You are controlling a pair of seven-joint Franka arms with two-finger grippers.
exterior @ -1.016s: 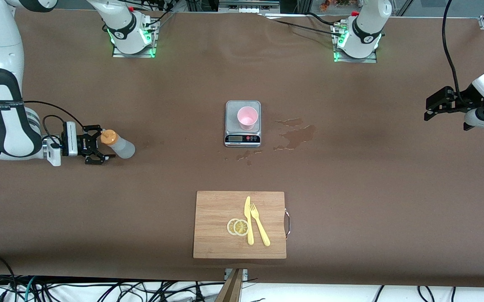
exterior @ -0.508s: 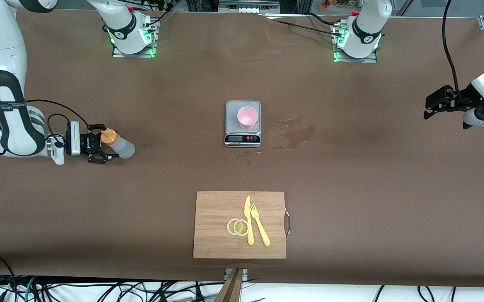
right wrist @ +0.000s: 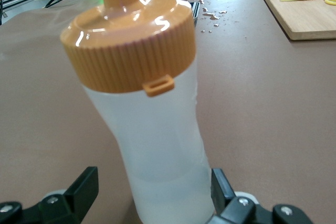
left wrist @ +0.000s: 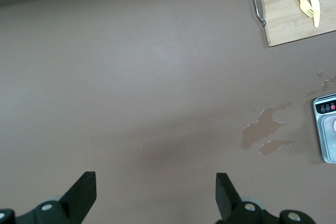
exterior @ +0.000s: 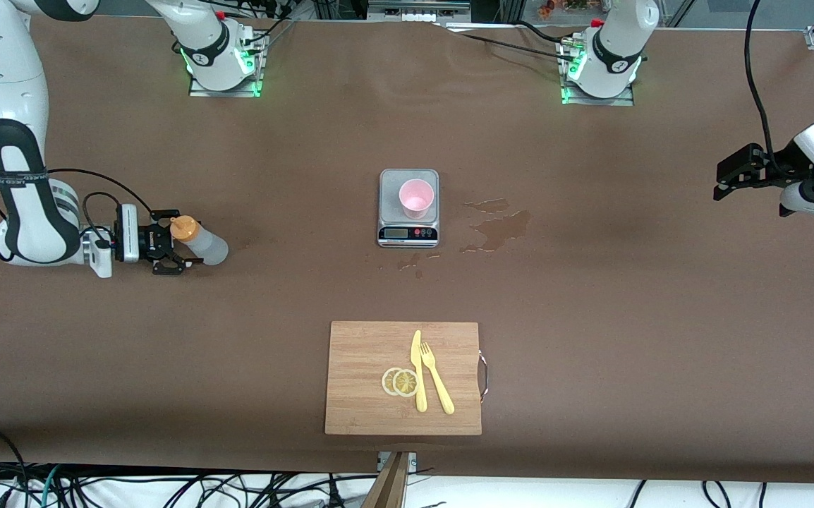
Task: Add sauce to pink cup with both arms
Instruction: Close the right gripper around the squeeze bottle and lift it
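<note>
The sauce bottle (exterior: 199, 242), translucent white with an orange nozzle cap, stands on the brown table (exterior: 308, 141) toward the right arm's end, well apart from the pink cup (exterior: 416, 198). The right gripper (exterior: 180, 245) is level with the bottle at table height, its two black fingers (right wrist: 79, 190) spread on either side of the bottle's lower body; the right wrist view shows a wide gap on the left and none on the right, so the jaws bracket the bottle without clearly pressing it. The pink cup sits upright on the platform of a small digital kitchen scale (exterior: 408, 229) near the table's middle. Beside the scale, toward the left arm's end, a patch of spilled liquid (exterior: 497, 229) darkens the table. Nearer the front camera lies a wooden cutting board (exterior: 365, 353) carrying two lemon slices (exterior: 400, 382), a yellow plastic knife (exterior: 418, 370) and a yellow plastic fork (exterior: 436, 377). The left gripper (exterior: 731, 176) waits in the air over the left arm's end of the table, fingers (left wrist: 81, 192) wide apart and holding nothing.
</note>
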